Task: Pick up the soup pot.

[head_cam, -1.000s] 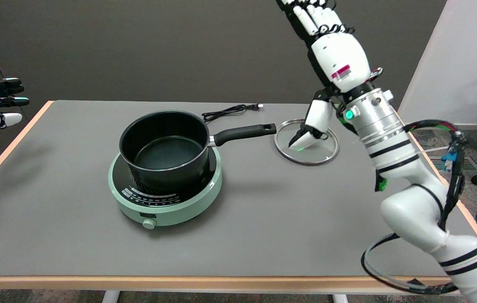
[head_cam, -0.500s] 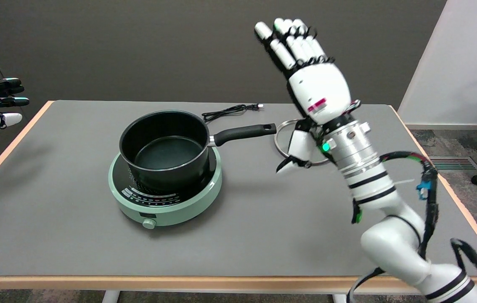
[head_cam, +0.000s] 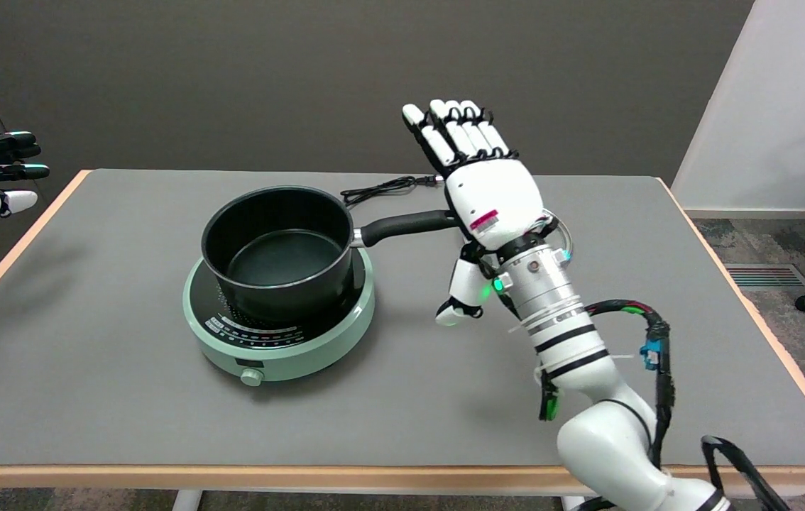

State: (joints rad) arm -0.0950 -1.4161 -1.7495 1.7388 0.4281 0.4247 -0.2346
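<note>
Soup pot: a black, deep, round metal soup pot [head_cam: 278,248] with a dark non-stick inside, sitting upright on the mint-green round induction hob [head_cam: 282,333], left of the table's middle.
Pot handle: a long black handle [head_cam: 406,223] sticks out to the right from the pot's rim, level over the table; its far end goes behind the right hand, so the tip is hidden.
Right hand: the white-and-black right hand [head_cam: 491,202] is raised in the air at the end of the handle, back of the hand toward the camera — whether it touches the handle cannot be told.
Fingers: the fingers [head_cam: 456,138] are stretched straight up and back, close side by side, with the thumb hanging down apart from them; the hand holds nothing.
Hob: its control strip and a small round knob face the near edge.
Glass lid: a round glass lid with a metal rim [head_cam: 564,238] lies flat on the table behind the right wrist — mostly hidden.
Cord: a black power cord [head_cam: 385,188] lies coiled behind the pot, near the table's far edge.
Table: a grey table [head_cam: 90,397] with a light wooden edge carries all of it.
</note>
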